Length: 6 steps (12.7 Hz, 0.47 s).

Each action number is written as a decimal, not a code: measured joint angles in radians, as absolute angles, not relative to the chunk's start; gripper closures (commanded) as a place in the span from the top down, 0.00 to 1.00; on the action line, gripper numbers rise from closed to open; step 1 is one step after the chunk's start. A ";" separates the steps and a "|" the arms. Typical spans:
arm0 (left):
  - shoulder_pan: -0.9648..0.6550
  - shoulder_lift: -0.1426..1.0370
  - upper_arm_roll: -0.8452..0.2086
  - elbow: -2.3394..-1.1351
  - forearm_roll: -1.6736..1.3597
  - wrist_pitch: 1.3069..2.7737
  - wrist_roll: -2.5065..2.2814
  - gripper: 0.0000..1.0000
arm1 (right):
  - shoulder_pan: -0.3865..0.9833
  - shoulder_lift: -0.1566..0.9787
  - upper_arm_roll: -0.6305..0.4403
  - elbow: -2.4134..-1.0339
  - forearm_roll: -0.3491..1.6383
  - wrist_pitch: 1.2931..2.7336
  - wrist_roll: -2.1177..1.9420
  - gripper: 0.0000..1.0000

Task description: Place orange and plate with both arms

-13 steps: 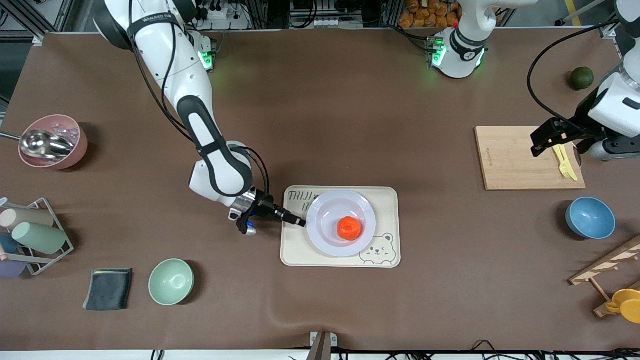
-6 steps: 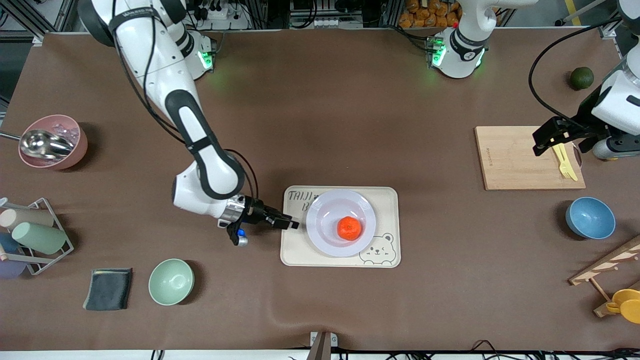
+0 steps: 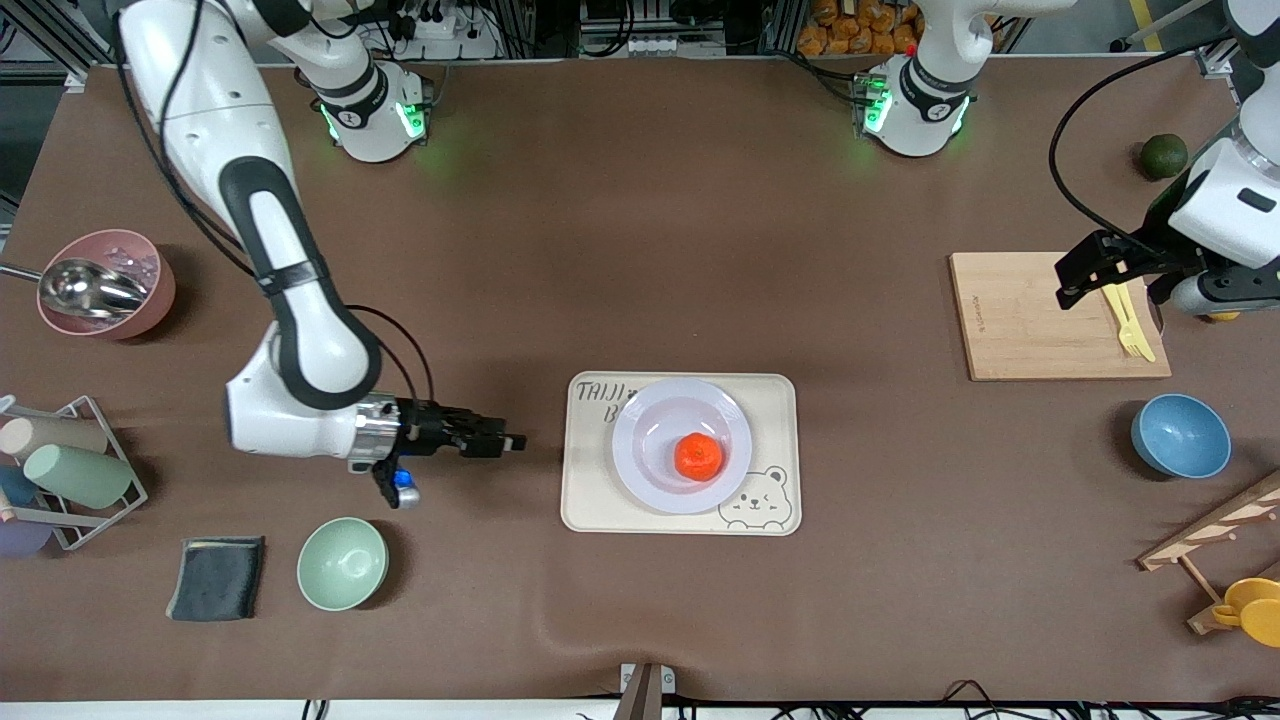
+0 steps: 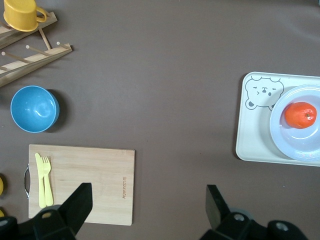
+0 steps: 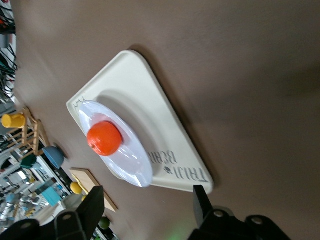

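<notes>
The orange (image 3: 698,456) sits in the well of the pale plate (image 3: 640,480), which rests on the cream bear tray (image 3: 590,505) at mid-table. My right gripper (image 3: 515,441) is low over bare table beside the tray, toward the right arm's end. It points at the plate, open and empty. Its wrist view shows the orange (image 5: 104,138) on the plate (image 5: 135,172) well clear of the open right gripper (image 5: 148,192). My left gripper (image 3: 1066,287) hangs open and empty over the wooden cutting board (image 3: 1010,320). The left wrist view shows the left gripper (image 4: 148,190) far from the orange (image 4: 300,114).
A yellow fork (image 3: 1128,322) lies on the cutting board. A blue bowl (image 3: 1180,435) and a wooden rack with a yellow cup (image 3: 1250,605) sit toward the left arm's end. A mint bowl (image 3: 342,563), dark cloth (image 3: 216,577), cup rack (image 3: 60,470) and pink bowl (image 3: 105,285) are toward the right arm's end.
My right gripper has let go of the plate's rim, opened, and drawn back from the tray toward the right arm's end. Plate and orange stay put. The left arm has barely shifted.
</notes>
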<state>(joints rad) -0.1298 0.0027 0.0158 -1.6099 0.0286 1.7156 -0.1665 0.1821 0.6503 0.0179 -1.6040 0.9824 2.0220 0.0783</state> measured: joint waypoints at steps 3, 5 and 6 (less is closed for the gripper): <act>-0.129 0.003 0.016 -1.610 0.029 1.715 -0.168 1.00 | 0.075 0.604 0.018 -1.603 0.854 1.840 0.078 0.91; -0.129 0.002 0.016 -1.610 0.029 1.715 -0.169 1.00 | 0.026 0.559 0.018 -1.598 0.764 1.757 0.078 1.00; -0.129 0.002 0.016 -1.610 0.027 1.715 -0.170 1.00 | 0.011 0.540 0.018 -1.581 0.705 1.707 0.078 1.00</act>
<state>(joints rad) -0.1286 0.0023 0.0157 -1.6102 0.0270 1.7152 -0.1696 0.0112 0.5397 0.0181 -1.5812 0.7052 1.7066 0.0778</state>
